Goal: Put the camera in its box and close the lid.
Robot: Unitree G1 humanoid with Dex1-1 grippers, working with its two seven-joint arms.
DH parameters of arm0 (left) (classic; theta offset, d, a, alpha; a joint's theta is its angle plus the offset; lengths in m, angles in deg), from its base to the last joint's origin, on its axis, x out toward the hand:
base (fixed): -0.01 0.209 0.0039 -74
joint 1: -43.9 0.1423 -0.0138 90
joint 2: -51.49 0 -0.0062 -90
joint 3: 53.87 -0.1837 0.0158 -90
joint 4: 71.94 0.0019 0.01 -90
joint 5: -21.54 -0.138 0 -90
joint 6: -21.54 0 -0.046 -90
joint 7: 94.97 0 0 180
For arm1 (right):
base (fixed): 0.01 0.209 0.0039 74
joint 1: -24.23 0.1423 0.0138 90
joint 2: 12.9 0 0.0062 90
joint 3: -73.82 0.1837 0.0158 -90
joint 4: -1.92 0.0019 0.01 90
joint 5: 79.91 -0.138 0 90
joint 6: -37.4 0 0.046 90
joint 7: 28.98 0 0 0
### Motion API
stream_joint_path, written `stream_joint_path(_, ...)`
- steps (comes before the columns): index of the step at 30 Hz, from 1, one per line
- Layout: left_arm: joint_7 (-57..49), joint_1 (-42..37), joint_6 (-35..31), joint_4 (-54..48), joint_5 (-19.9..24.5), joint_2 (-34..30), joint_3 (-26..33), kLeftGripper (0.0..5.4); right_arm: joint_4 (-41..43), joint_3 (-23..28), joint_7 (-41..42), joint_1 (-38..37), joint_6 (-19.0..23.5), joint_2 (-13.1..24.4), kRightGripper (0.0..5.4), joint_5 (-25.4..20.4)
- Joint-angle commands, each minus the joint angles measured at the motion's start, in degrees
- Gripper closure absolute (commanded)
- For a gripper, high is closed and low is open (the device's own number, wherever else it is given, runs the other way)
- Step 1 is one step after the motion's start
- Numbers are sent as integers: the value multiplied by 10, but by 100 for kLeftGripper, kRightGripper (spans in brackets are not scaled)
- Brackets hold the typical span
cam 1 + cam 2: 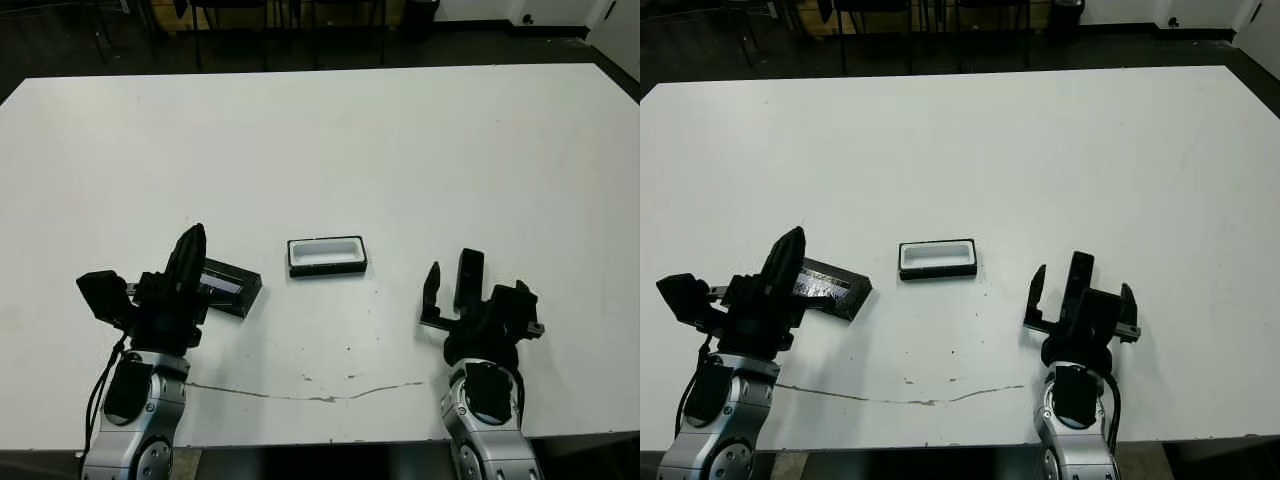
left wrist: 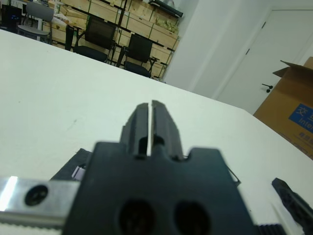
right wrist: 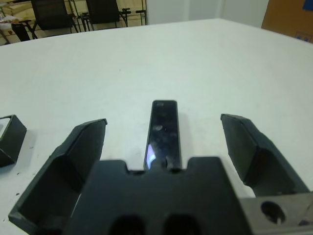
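Lying between the right end effector's (image 3: pixel 164 147) spread fingers, the camera (image 3: pixel 164 128) is slim, glossy black.

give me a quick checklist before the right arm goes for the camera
1. Right tool open: ok, fingers spread wide.
2. Slim black glossy bar-shaped camera lined up between its fingers: ok in the right wrist view.
3. Camera lying flat on the white table: ok.
4. Small black-rimmed, white-lined box open and empty: ok.
5. Black rectangular lid off the box: ok, it lies beside the left tool, apart from the box.
6. Left tool holding nothing: ok, fingers shut on nothing.
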Motion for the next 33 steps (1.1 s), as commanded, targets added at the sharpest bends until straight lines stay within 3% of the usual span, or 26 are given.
stream_joint_path(1,-2,9,-8,3,-4,-7,2,540,-7,-2,-12,-17,19,-46,2,-16)
stream_joint_path(15,2,10,-10,7,-4,-7,-1,540,3,-2,-42,-13,48,-49,2,-75)
stream_joint_path(33,-2,8,-24,-3,-5,-5,-14,540,42,-15,-57,-10,130,-34,2,-74)
